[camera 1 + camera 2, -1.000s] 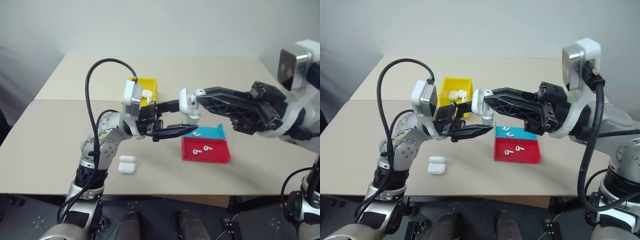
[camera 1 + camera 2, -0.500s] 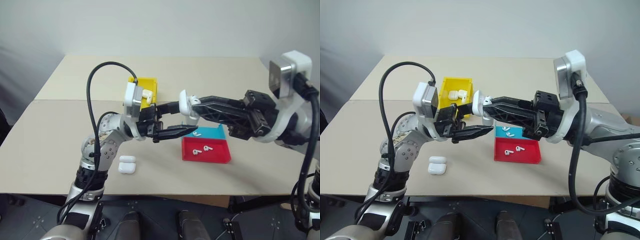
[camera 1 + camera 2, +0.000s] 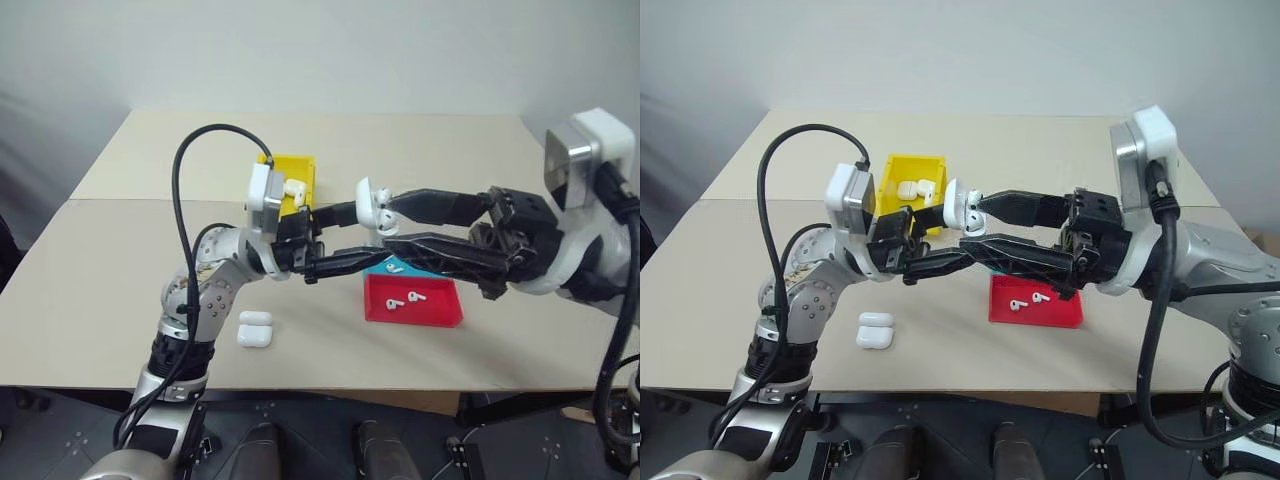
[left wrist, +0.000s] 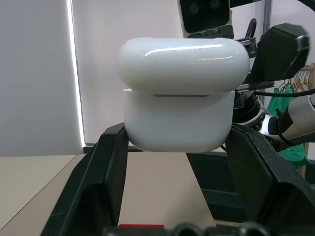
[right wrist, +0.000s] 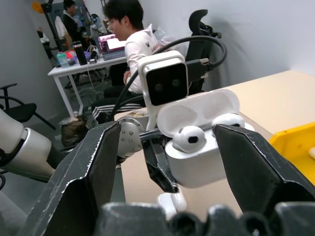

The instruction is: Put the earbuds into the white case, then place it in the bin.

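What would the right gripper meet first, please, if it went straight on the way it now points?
Most likely the open glossy white earbud case held up in the left gripper: it sits between the right gripper's spread fingers, two earbuds seated. Depth is uncertain.

Evenly lit from overhead, soft shadows beneath the arms on the table (image 3: 100,290). Mild glare atop the white case (image 4: 179,98). Background beyond it soft, a bright vertical strip at upper left.

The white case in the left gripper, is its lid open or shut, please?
Open: the white case has its lid tipped back, with two earbuds seated in it.
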`<state>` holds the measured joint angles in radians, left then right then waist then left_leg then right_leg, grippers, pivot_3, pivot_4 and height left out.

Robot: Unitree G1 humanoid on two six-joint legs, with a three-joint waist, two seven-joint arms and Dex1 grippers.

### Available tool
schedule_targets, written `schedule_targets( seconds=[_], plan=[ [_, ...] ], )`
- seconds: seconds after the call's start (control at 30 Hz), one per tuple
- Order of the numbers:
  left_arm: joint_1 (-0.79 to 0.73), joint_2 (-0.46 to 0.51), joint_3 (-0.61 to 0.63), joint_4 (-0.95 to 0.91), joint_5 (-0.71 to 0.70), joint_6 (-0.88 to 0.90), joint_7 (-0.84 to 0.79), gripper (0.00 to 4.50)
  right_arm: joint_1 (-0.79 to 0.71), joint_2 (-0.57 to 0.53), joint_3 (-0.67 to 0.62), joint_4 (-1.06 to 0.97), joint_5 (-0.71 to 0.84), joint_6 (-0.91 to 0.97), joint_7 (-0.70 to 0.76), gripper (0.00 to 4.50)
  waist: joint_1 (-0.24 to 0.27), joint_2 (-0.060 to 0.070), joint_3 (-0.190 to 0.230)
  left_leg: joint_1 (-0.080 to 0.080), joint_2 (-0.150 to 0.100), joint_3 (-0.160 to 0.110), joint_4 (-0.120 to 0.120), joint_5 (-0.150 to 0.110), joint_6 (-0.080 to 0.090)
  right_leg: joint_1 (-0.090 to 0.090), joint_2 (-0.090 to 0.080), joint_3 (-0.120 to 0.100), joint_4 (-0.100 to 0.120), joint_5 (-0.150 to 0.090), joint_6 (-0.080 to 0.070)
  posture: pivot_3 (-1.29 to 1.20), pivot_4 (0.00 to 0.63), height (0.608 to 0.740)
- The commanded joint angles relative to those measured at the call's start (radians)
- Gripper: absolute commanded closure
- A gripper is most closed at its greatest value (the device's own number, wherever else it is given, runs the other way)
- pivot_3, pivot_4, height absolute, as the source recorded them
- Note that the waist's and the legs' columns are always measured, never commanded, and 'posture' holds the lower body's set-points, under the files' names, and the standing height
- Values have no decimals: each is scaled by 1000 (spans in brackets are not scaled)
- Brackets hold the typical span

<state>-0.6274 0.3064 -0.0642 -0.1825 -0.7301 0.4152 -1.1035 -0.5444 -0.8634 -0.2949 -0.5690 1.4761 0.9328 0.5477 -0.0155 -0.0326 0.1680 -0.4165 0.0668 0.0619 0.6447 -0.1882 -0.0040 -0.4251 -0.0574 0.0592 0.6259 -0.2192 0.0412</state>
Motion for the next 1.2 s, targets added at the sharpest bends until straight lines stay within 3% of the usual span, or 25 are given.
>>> schedule_targets(
  seconds=[0.03, 0.13, 0.23, 0.4, 0.53, 0.9, 1.07, 1.2],
  plan=[
    [-4, 1, 6, -32, -3, -17, -3, 1779, -1, -31, -50, -26, -44, -56, 48, 796, 0, 0, 0, 0, 0, 0, 0, 0, 0, 0, 0, 0, 0, 0, 0, 0, 150, 740],
    [9, -1, -6, -24, 17, -24, 1, 1779, -5, -47, -53, -28, -74, -76, 90, 796, -1, 0, 0, 0, 0, 0, 0, 0, 0, 0, 0, 0, 0, 0, 0, 0, 150, 740],
    [33, -5, -32, -23, 51, -39, -1, 1779, -33, -65, -29, 3, -131, -93, 144, 1398, -1, 0, 0, 0, 0, 0, 0, 0, 0, 0, 0, 0, 0, 0, 0, 0, 150, 740],
    [61, -15, -61, -1, 93, -60, 10, 1779, -123, -89, 58, 55, -292, -122, 220, 3171, -2, 0, 0, 0, 0, 0, 0, 0, 0, 0, 0, 0, 0, -1, -1, 0, 150, 740],
    [75, -24, -91, 30, 149, -100, 11, 1779, -232, -91, 256, 76, -595, -244, 311, 4494, -6, 1, 0, 1, 0, 1, 0, 0, 0, -1, 0, 1, 0, -1, -2, 0, 150, 740],
    [74, -27, -89, 36, 170, -107, 10, 1779, -425, -46, 523, 167, -984, -490, 610, 4494, 1, 1, 0, -7, 0, 1, 0, 0, 0, -9, 0, 0, 1, 3, 3, 0, 150, 740],
    [77, -12, -67, 32, 166, -110, 22, 1779, -356, -123, 490, 183, -1045, -602, 750, 4494, 7, 1, 0, -9, 0, 1, 0, 0, 0, -11, 0, 0, 1, 6, -1, 0, 150, 740],
    [78, -7, -55, 28, 162, -111, 35, 1779, -326, -135, 436, 183, -1037, -590, 744, 4494, 2, 1, 0, -8, 0, 1, 0, 0, 0, -11, 0, 0, 2, 6, -2, 0, 150, 740]
  ],
)
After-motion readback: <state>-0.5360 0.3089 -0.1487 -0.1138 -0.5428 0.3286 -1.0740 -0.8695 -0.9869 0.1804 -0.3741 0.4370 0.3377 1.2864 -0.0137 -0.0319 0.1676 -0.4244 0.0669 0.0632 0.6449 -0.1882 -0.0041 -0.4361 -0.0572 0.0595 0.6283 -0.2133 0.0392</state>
